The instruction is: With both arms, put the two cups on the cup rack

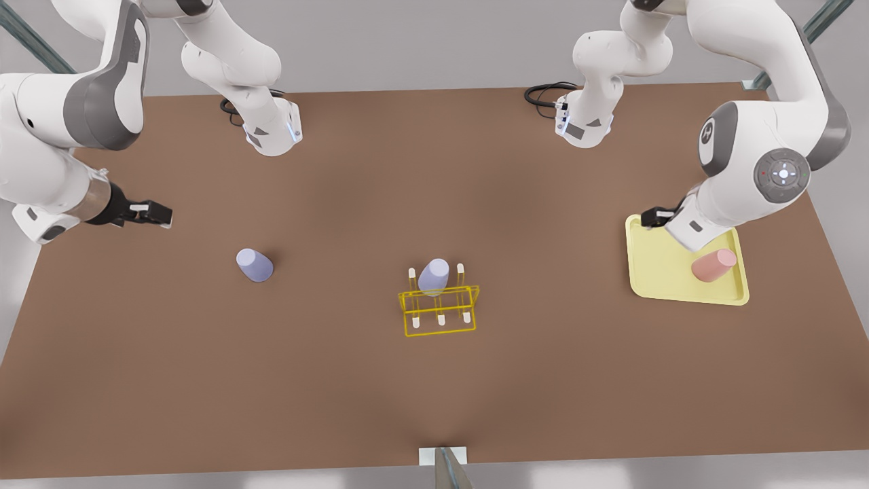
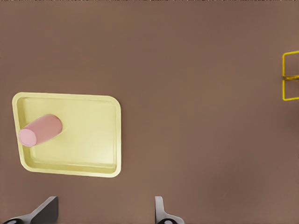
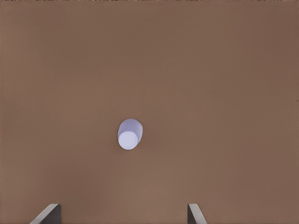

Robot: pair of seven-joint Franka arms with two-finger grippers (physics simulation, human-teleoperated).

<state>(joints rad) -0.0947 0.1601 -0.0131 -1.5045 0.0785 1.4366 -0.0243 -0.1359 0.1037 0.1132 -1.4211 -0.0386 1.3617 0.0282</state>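
both end effectors gape empty: left end effector (image 1: 653, 217) upper right over tray (image 1: 645, 272) with pink cup (image 1: 713, 265); right end effector (image 1: 159, 214) upper left, lavender cup (image 1: 254, 265) on desk (image 1: 434, 394). cups look light, stiff, slick; pinch their tapered sides.

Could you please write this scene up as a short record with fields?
rack: yellow wire rack mid-table, one lavender cup on a peg
loose cup: second lavender cup on the bare table
pink cup: pink cup on the pale yellow tray
left gripper: left gripper open, above the table beside the tray
right gripper: right gripper open, above the loose cup
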